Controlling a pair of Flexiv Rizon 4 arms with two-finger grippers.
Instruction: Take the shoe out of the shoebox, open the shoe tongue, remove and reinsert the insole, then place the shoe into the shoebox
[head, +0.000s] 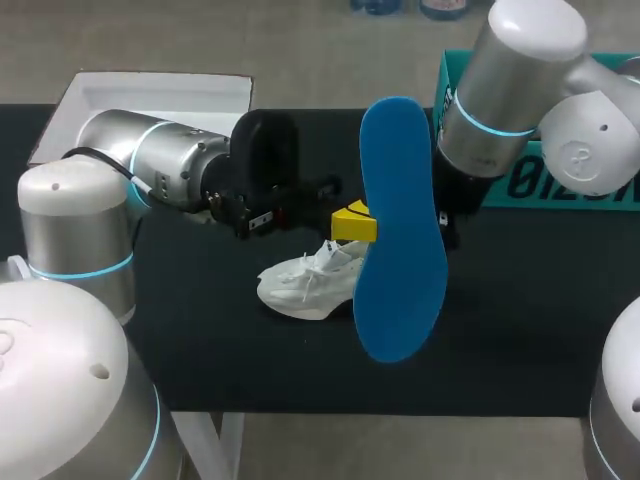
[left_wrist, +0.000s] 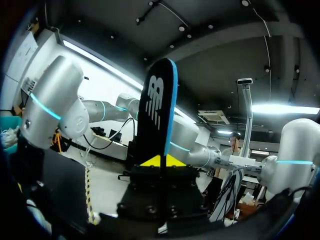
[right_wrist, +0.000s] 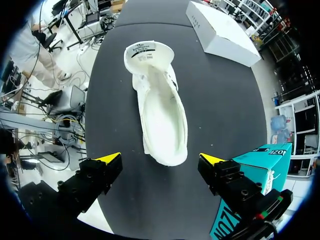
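Starting with the containers, you have a teal cardboard shoebox (right_wrist: 261, 162) at the far right of the black table (head: 520, 300), just beside your right arm's fingers. Its inside is hidden, so I cannot tell what it holds. A white cardboard box (head: 150, 100) sits at the far left corner, well apart from everything else.

The white mesh sneaker (head: 305, 285) lies on the table near the middle, outside both boxes, with its tongue pulled open. Your left gripper (left_wrist: 160, 161) reaches in from the left and is clamped on the blue foam insole (head: 400, 230), holding it upright above the sneaker with its dark underside facing the left wrist. Your right gripper (right_wrist: 161, 160) hangs by the sneaker's heel, pointing down, fingers spread wide and gripping nothing.
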